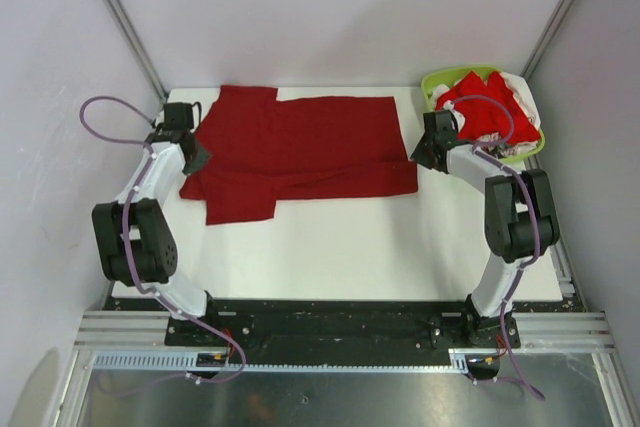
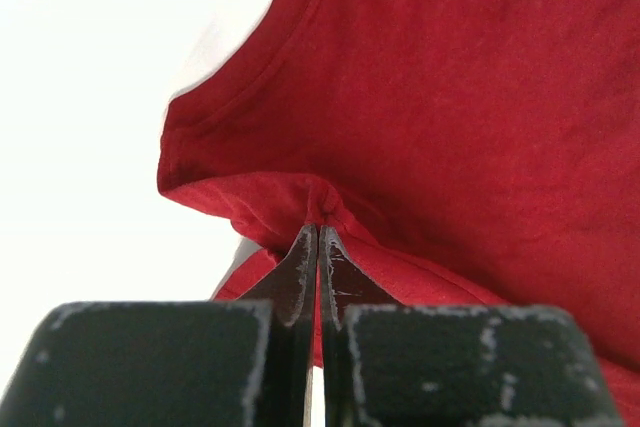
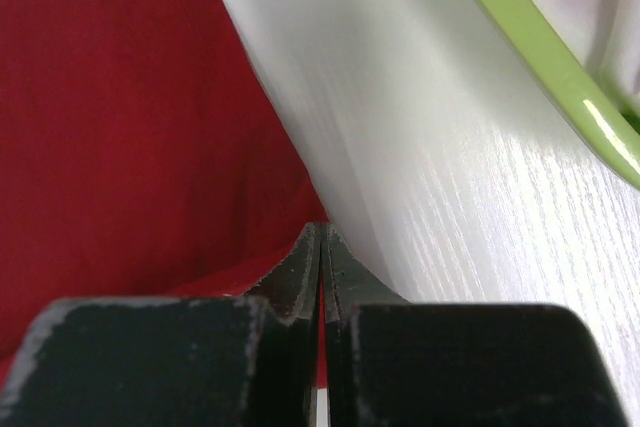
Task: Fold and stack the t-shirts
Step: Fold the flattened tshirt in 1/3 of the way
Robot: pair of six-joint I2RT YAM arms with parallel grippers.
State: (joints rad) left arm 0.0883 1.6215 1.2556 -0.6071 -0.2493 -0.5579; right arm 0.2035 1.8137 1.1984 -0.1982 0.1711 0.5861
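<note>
A dark crimson t-shirt [image 1: 300, 147] lies spread across the back of the white table, its lower part creased where my grippers lift it. My left gripper [image 1: 195, 154] is shut on the shirt's left edge near the collar [image 2: 320, 209], pinching a fold of cloth. My right gripper [image 1: 420, 152] is shut on the shirt's right edge [image 3: 318, 230], with a sliver of red cloth between the jaws. More t-shirts [image 1: 485, 112], bright red with white fabric, are piled in the basket at the back right.
A lime-green plastic basket [image 1: 440, 77] stands at the back right corner; its rim shows in the right wrist view [image 3: 540, 57]. White table [image 1: 330, 247] extends in front of the shirt. Walls enclose the left, right and back.
</note>
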